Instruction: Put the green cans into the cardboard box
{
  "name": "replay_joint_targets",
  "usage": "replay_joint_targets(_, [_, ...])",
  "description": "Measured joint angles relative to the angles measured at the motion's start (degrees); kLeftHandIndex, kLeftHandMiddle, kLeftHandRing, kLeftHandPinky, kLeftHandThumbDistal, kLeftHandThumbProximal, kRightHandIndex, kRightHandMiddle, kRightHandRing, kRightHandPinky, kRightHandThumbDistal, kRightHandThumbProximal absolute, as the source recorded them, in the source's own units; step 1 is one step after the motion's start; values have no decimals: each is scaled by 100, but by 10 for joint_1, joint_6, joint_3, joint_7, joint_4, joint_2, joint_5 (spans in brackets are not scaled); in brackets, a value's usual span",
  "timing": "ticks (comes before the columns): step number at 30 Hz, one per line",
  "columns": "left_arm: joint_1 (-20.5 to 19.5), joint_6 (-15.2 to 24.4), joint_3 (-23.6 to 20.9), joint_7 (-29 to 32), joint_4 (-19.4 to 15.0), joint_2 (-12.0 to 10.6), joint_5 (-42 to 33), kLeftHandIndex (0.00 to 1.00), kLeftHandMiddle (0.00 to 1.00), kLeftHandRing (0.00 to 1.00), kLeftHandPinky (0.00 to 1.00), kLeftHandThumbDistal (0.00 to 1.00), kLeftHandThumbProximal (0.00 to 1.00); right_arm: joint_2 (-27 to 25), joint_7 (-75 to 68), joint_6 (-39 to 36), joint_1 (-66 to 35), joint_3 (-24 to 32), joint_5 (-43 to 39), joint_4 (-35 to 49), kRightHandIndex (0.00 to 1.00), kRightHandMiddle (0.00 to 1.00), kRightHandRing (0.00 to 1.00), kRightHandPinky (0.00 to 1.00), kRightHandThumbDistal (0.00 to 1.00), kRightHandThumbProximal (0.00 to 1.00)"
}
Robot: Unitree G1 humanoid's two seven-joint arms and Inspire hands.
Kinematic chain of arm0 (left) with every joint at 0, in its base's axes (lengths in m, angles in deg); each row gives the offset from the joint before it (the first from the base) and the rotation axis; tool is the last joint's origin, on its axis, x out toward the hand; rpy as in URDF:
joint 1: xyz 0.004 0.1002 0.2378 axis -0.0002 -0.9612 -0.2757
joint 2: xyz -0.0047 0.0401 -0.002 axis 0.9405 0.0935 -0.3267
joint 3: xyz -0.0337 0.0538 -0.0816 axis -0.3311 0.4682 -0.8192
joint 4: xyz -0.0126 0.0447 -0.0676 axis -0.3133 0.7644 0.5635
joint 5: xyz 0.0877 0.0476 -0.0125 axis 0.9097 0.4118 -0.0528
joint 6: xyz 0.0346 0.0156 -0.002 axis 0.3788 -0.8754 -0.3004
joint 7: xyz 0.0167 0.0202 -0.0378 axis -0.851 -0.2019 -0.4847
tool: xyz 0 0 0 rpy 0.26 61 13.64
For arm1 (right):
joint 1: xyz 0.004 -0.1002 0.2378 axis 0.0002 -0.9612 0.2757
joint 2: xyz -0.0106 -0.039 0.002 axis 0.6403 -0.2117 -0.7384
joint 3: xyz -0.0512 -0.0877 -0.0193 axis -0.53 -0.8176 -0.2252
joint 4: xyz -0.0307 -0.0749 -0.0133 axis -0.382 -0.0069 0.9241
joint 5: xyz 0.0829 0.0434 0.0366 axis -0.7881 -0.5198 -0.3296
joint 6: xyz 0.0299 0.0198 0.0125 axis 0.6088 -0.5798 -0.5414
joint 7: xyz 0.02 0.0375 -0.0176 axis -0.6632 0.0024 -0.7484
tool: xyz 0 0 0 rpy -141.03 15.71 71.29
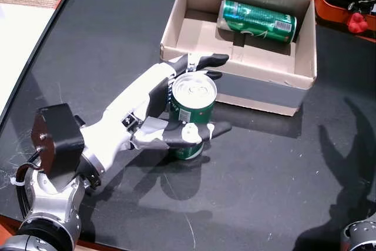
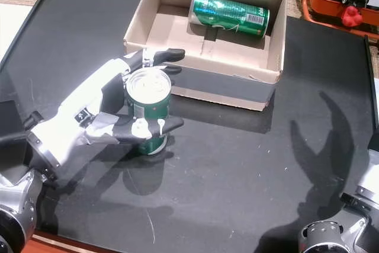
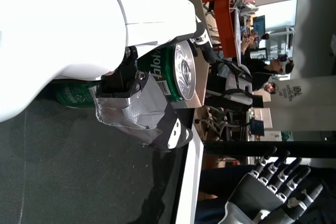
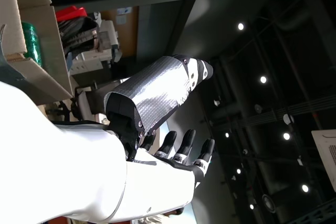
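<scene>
1. In a head view, the robot's left hand (image 1: 154, 105) wraps around an upright green can (image 1: 192, 113) that stands on the black table (image 1: 106, 39). The fingers (image 1: 207, 60) curl behind the can and the thumb (image 1: 189, 133) crosses its front. Just beyond the can sits an open cardboard box (image 1: 296, 66), with a second green can (image 1: 257, 20) lying on its side against the far wall inside.

2. In the other head view, the same left hand (image 2: 106, 102) grips the upright can (image 2: 147, 109), which stands just in front of the box's (image 2: 273, 51) near wall. The lying can (image 2: 229, 15) rests at the back of the box. Part of the right arm (image 2: 331, 235) shows at the lower right corner, well apart from the can.

3. In the left wrist view, which is turned sideways, the left hand (image 3: 126, 77) closes on the can (image 3: 170, 72), with the tape-wrapped thumb (image 3: 142, 116) pressed across it. The robot's right hand (image 3: 268, 187) and seated people appear in the background.

4. In the right wrist view, the right hand (image 4: 152, 129) is open and holds nothing, with its fingers (image 4: 186, 145) spread toward the ceiling. A corner of the box (image 4: 21, 40) shows at the left edge.
</scene>
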Motion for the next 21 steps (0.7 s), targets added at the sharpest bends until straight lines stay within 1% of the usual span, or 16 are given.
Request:
replay_joint_targets(3, [0, 0, 1, -2, 0, -1, 0, 85, 88, 92, 84, 79, 5, 4, -2, 0, -2, 0, -1, 9, 76, 78, 77, 81, 93, 88])
replay_joint_targets(5, [0, 0, 1, -2, 0, -4, 0, 85, 88, 92, 83, 78, 6, 7, -1, 1, -3, 0, -3, 16, 76, 77, 76, 80, 94, 87])
replay_joint_targets(8, [-3, 1, 1, -4, 0, -7, 0, 84, 88, 91, 83, 76, 4, 11, -1, 1, -6, -1, -7, 25, 75, 77, 76, 80, 93, 88])
replay_joint_targets(11, [-7, 4, 0, -4, 0, -8, 0, 85, 88, 90, 83, 73, 3, 13, -1, 1, -9, -2, -7, 31, 75, 77, 76, 80, 94, 87])
replay_joint_targets(14, [-11, 3, -8, 9, 0, -12, -7, 84, 85, 87, 82, 73, 1, 15, -1, 1, -13, -3, -7, 36, 75, 76, 76, 79, 92, 87])
replay_joint_targets(16, [-13, -1, -11, 19, 0, -15, -11, 84, 83, 85, 82, 72, 3, 16, -1, 1, -13, -3, -7, 37, 75, 76, 75, 79, 93, 87])
replay_joint_targets(18, [-15, -6, -12, 22, 1, -18, -12, 83, 82, 84, 83, 72, 4, 17, -1, 1, -13, -4, -7, 38, 75, 76, 75, 79, 90, 88])
replay_joint_targets(21, [-20, -10, -11, 22, 4, -23, -12, 80, 80, 83, 83, 70, 2, 19, 0, 1, -14, -4, -9, 40, 74, 75, 75, 78, 89, 87])
